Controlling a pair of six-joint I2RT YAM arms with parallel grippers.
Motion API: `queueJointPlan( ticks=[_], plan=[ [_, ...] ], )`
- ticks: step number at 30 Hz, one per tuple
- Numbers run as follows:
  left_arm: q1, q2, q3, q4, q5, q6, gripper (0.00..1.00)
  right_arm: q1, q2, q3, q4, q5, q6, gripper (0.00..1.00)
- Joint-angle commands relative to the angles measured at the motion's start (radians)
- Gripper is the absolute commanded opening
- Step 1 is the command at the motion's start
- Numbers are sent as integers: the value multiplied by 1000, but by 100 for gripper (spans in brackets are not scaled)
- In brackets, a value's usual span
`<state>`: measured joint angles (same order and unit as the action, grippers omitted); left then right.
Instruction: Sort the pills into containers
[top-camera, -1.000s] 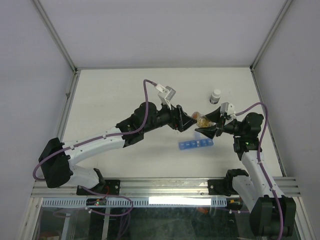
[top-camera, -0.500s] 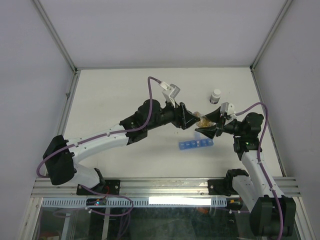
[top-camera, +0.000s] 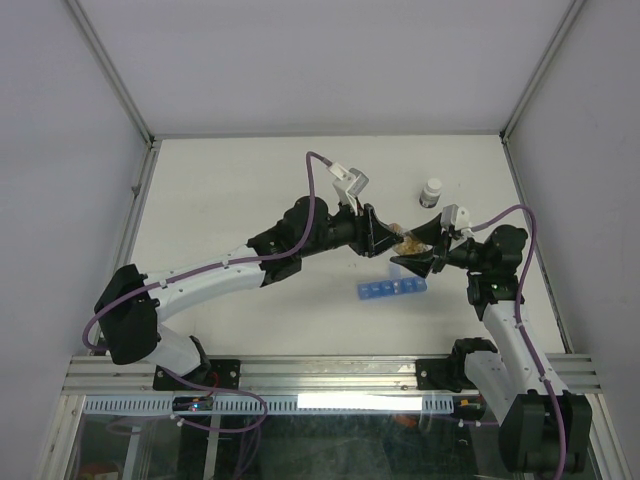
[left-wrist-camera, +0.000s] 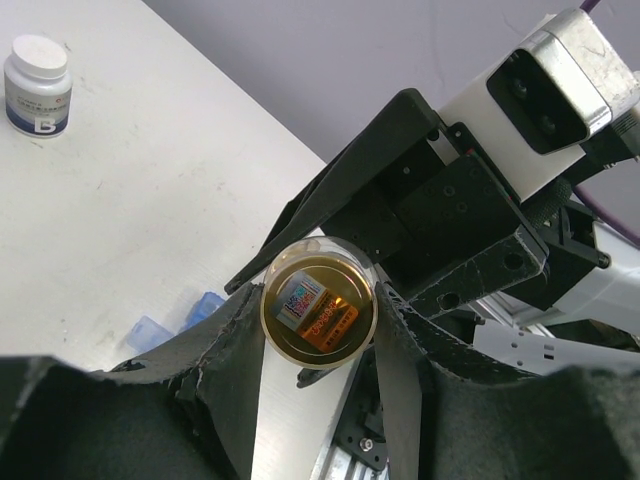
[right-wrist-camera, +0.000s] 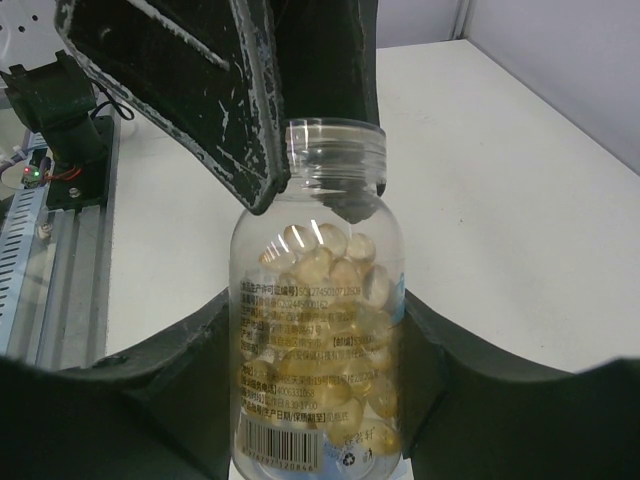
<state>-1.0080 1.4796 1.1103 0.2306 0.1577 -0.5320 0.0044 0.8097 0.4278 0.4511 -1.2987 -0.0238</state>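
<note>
- the left gripper (top-camera: 386, 240) has slid rightward over the last second, its arm stretching further across the white table (top-camera: 230, 190). it now meets the clear plastic bottle (right-wrist-camera: 318, 340) at its capped mouth.
- the right gripper (top-camera: 419, 250) has not shifted. it stays clenched on the bottle's body, holding it off the table with the mouth turned toward the left arm.
- right wrist view: the left gripper's scuffed black fingers (right-wrist-camera: 200, 100) sit either side of the threaded neck, one tip overlapping the rim. we cannot tell whether they pinch the neck or merely straddle it.
- the pale amber pills (right-wrist-camera: 320, 265) are piled inside the bottle. we see none outside it.
- the narrow translucent-blue pill organizer (top-camera: 391, 290) lies on the table near the two grippers, on the side toward the arm bases, touched by neither.
- a small white-capped bottle (top-camera: 431, 192) stands farther back, apart.
- our reading: the approach is closed and the next step is getting the cap off the bottle. no pill looks sorted yet. the finger tips look broad against that cap, and with it on a nudge should not spill the lot.
</note>
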Motion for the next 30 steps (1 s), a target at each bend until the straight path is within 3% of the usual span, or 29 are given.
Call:
queueJointPlan(
  ticks=[1, 5, 11, 17, 19, 24, 25, 27, 30],
  plan=[
    [-9, -9, 40, 29, 55, 27, 12, -1, -11, 32, 46, -11, 12, 0],
    [-9, -20, 22, 73, 152, 138, 2, 0, -11, 32, 46, -12, 11, 0],
    [4, -23, -24, 137, 520, 514, 0, -1, -11, 32, 47, -15, 12, 0],
    [102, 74, 112, -91, 924, 813, 0, 0, -10, 30, 47, -16, 13, 0],
    [125, 106, 164, -168, 978, 876, 0, -1, -10, 30, 47, -16, 13, 0],
    [145, 160, 261, -272, 928, 964, 0, 0, -8, 31, 47, -17, 13, 0],
    [145, 165, 272, -259, 898, 943, 2, 0, -8, 30, 48, -17, 13, 0],
    [147, 160, 272, -199, 825, 870, 19, 0, -8, 30, 48, -17, 13, 0],
    [147, 77, 150, 31, 688, 728, 67, 0, -9, 30, 47, -18, 12, 0]
  ],
)
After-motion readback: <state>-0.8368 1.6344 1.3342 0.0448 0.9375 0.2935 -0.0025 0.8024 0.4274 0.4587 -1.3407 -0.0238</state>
